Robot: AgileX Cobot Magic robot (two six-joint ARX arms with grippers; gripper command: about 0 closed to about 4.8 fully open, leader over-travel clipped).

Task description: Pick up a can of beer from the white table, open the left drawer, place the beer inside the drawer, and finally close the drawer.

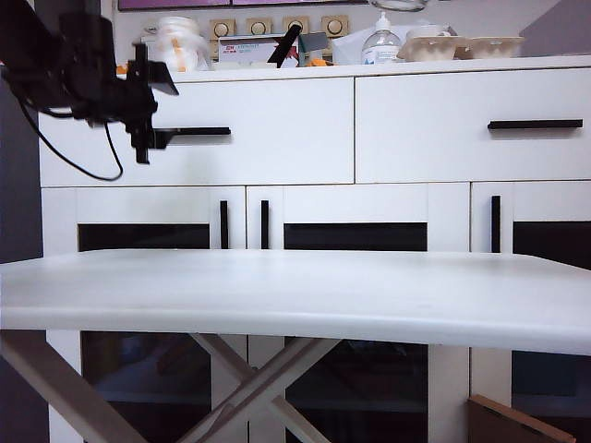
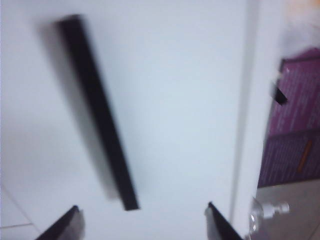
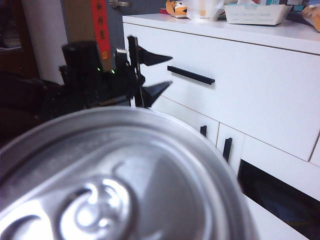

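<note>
The can (image 3: 110, 180) filled the right wrist view, close under that camera; the right claw itself was unseen, its grip untellable. The left claw (image 1: 159, 109) stood wide, just before the drawer (image 1: 268, 129) handle (image 2: 100, 115).

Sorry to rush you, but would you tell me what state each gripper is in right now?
Left gripper: open, empty, at the left drawer's handle.
Right gripper: not visible itself; the can of beer fills its wrist view, apparently held.
</note>
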